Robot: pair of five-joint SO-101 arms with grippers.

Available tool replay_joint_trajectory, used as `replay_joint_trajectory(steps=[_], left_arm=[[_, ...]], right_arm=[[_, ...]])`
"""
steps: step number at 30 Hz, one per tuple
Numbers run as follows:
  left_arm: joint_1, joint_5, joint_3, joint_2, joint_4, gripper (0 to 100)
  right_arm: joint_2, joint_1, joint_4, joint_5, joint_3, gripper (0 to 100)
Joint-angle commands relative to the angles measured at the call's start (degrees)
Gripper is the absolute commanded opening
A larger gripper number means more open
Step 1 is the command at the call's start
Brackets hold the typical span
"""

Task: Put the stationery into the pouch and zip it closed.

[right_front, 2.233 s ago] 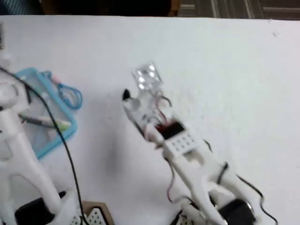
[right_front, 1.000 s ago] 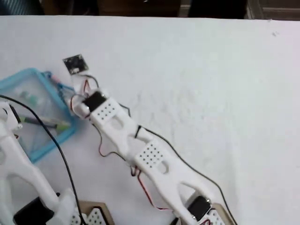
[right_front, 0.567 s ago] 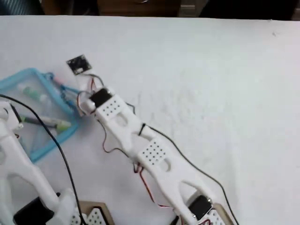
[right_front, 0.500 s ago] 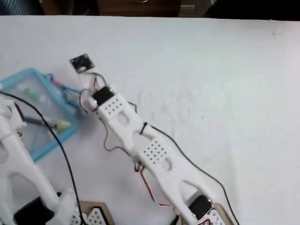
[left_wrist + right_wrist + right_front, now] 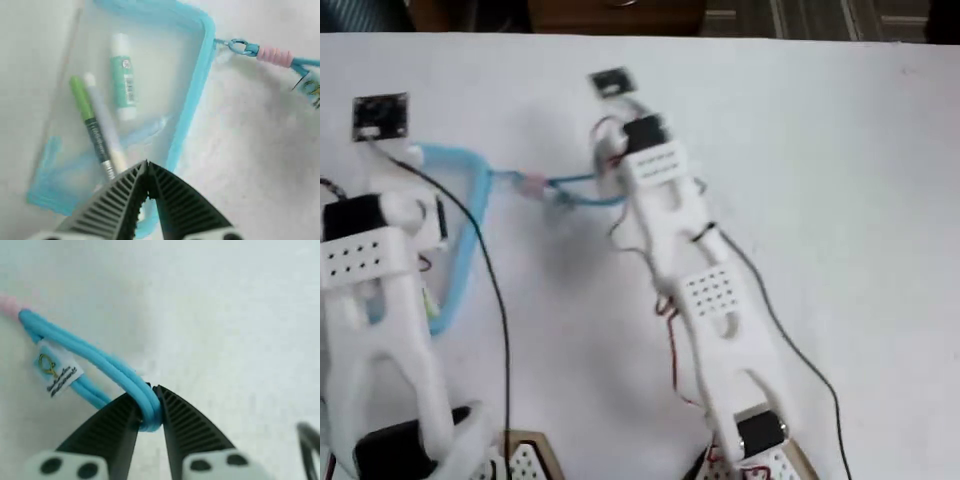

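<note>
Bright, diffuse light, white desk (image 5: 820,150) glaring pale, faint soft-edged shadows across it, dim room strip beyond.

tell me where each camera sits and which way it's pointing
High view: fixed above the table, looking down. It shows the left arm over the pouch and the right arm at its cord.
Left wrist view: on the left arm's wrist, looking along the left gripper, jaws closed at the pouch's rim, pens inside.
Right wrist view: on the right arm's wrist, looking along the right gripper, shut on the cord.
Shared: all three show the blue cord.
</note>
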Motion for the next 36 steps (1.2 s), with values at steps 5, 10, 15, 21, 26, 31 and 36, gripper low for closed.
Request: replay_joint_trajectory(steps=[5, 10, 15, 21, 26, 31, 36], left_arm=[[5.85, -0.79, -1.23, -0.40, -0.26, 2], [12.18, -6.51, -0.79, -0.31, -0.26, 3], [21.05, -14.15, -0.53, -0.22, -0.09, 4], [28.18, -19.43, 5.63, -0.13, -4.13, 16], [27.12, -18.20, 14.77, -0.13, -11.52, 20], [26.77, -17.76, 22.15, -0.22, -17.76, 20], [26.68, -18.29, 28.57, -0.04, -29.19, 16]], right_arm=[[-17.80, 10.15, 1.63, 1.85, 16.00, 1.6], [-34.15, 13.32, 1.54, 8.44, 40.09, 1.6], [-50.24, 13.93, 1.27, 15.82, 64.53, 1.6], [-59.91, 14.37, -8.66, 22.86, 83.60, 1.6], [-58.24, 16.48, -24.31, 23.12, 91.78, 1.6], [-53.41, 17.27, -30.46, 19.16, 92.04, 1.6], [-48.75, 17.01, -32.57, 13.63, 88.53, 1.6]])
